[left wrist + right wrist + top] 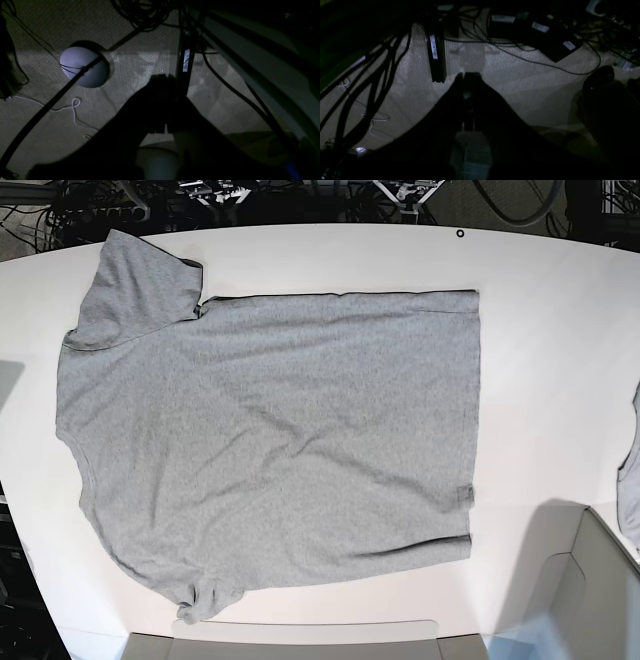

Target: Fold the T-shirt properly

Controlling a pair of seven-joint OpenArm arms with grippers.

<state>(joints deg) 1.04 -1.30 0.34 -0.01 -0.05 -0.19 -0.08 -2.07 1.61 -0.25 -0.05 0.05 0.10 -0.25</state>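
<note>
The heather-grey T-shirt [270,430] lies spread flat on the white table [550,330] in the base view. Its plain face is up and no lettering shows. The sleeves point to the upper left and lower left, and the hem is on the right. Both grippers show partly at the top edge of the base view. In the left wrist view my left gripper [162,77] is a dark silhouette with its fingers together, hanging over a carpeted floor. In the right wrist view my right gripper [467,75] is also dark and shut, over the floor. Neither holds anything.
A strip of paler grey cloth [630,470] hangs at the table's right edge. A grey bin [585,580] stands at the front right and a flat panel [290,642] at the front edge. Below are cables [370,82], a black bar [436,57] and a pale dome [82,67].
</note>
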